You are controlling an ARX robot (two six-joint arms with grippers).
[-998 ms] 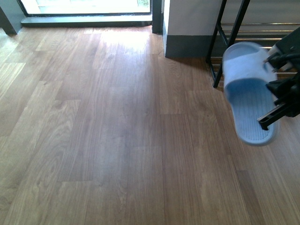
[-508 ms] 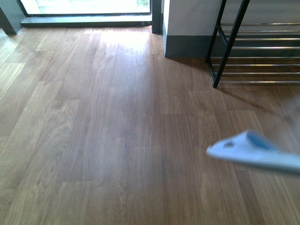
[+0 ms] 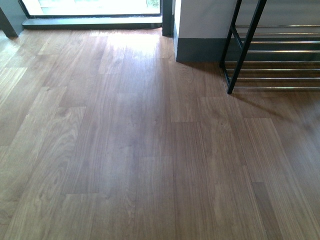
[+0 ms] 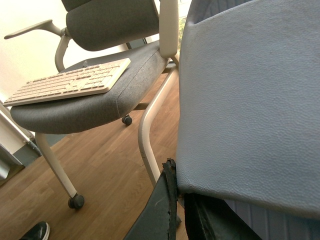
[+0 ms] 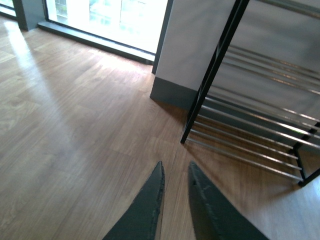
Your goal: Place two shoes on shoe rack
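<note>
Brown wood-plank floor [image 3: 125, 150] fronts the black-framed, chrome-barred shoe rack [image 3: 260, 55]; the left gripper [image 4: 182, 210] pinches a pale blue rubber slide [image 4: 250, 100], the right gripper [image 5: 175, 192] nearly pressed together, empty.

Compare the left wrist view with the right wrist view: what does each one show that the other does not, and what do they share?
Only the left wrist view shows the pale blue slide held in the left gripper, a grey office chair with a keyboard lying on its seat, and the toe of a dark shoe at the picture's edge. Only the right wrist view shows the shoe rack, with no shoes on the visible bars, the window, and the right gripper, nearly closed and holding nothing. Both show the wooden floor.
</note>
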